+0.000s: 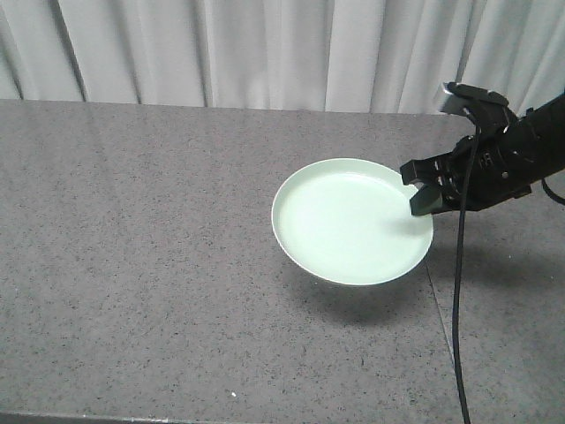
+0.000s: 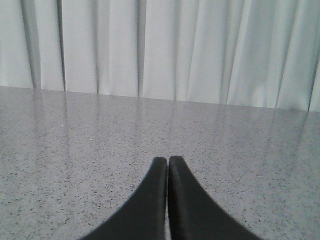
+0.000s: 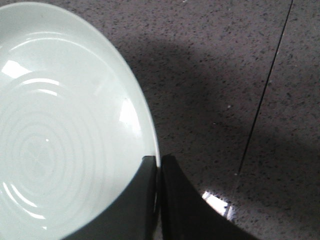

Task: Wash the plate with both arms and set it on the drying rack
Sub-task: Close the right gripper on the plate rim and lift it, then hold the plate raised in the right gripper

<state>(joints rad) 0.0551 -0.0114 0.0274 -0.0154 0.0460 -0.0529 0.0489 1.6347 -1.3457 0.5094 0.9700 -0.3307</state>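
The pale mint-green plate (image 1: 351,221) hangs tilted a little above the grey counter, its shadow falling below it. My right gripper (image 1: 424,196) is shut on the plate's right rim, one finger over the inside and one under it. In the right wrist view the plate (image 3: 65,125) fills the left half and the right gripper (image 3: 157,161) pinches its edge. My left gripper (image 2: 167,161) is shut with nothing in it, low over bare counter, and does not show in the front view. The drying rack is out of view.
The speckled grey counter (image 1: 132,247) runs back to a white curtain (image 1: 265,44). A thin dark seam (image 1: 441,336) crosses the counter near the plate's right side. A black cable (image 1: 459,300) hangs down from the right arm.
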